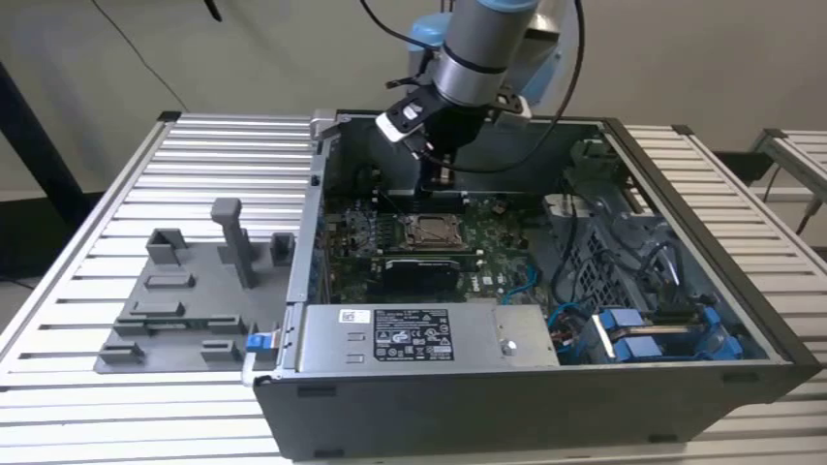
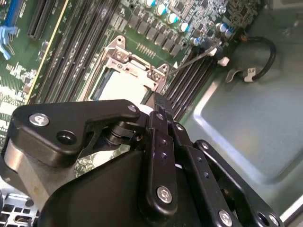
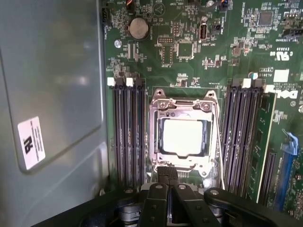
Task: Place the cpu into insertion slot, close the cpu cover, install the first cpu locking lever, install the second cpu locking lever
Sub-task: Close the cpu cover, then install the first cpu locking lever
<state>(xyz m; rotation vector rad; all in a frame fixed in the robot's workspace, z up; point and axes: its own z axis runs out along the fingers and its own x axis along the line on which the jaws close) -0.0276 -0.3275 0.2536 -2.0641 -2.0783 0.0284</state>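
The open computer case [image 1: 517,397] fills the exterior view's middle, its four walls closing round one green motherboard [image 1: 505,247] and leaving room only overhead. There the single arm's gripper [image 1: 440,179] hangs, in the frame just above the insertion slot [image 1: 429,231], fingers pinched together on nothing. In the first wrist view one cpu [image 3: 183,137] lies in that slot under one lowered cpu cover [image 3: 184,105], between two banks of memory slots [image 3: 127,132].

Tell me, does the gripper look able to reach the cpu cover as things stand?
Probably yes: the gripper hovers close to the cpu cover, the case is open on top, and nothing lies between them.
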